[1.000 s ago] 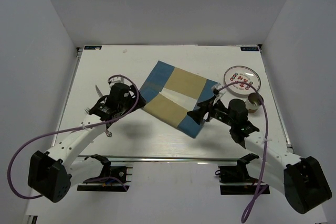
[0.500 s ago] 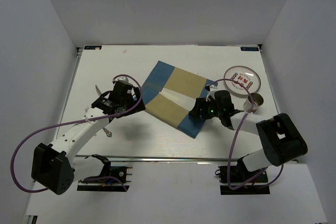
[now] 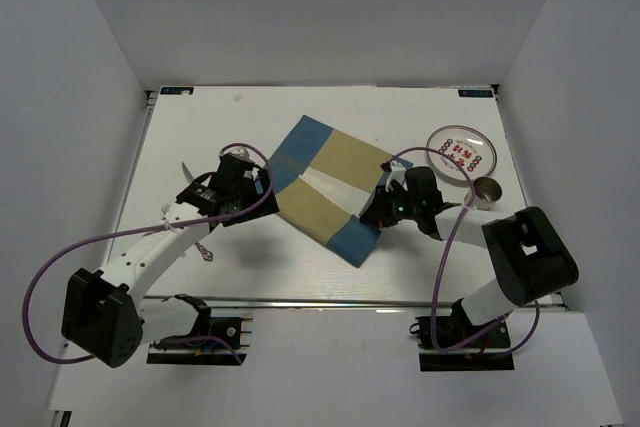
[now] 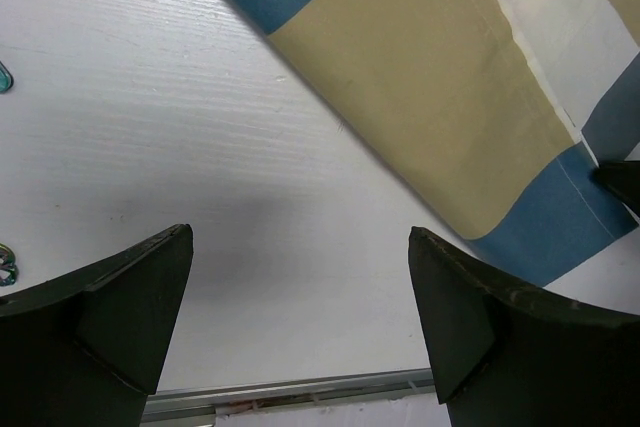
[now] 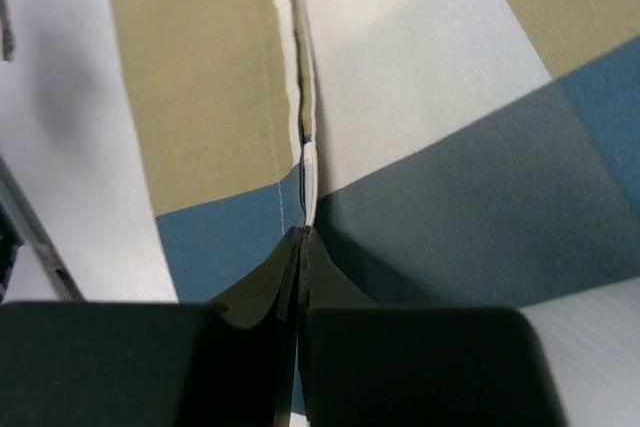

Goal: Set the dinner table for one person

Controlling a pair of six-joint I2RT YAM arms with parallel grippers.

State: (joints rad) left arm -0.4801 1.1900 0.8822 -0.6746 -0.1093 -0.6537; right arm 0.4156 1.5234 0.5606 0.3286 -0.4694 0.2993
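Observation:
The dinner table is a white wood-grain top. A blue-and-tan placemat lies skewed at its middle. My right gripper sits at the mat's near right edge, and in the right wrist view its jaws are shut on a raised fold of the placemat. My left gripper hovers just off the mat's left edge. In the left wrist view it stands wide open over bare table with nothing between the fingers, the placemat ahead on the right.
A patterned plate and a small metal cup stand at the right. Cutlery lies left of the left arm, with a small piece nearer the front. The table's front rail runs just below the left fingers.
The right arm came down onto the mat's edge and its jaws closed on a fold, nudging the near corner left. The left gripper crept slightly toward the mat, still open.

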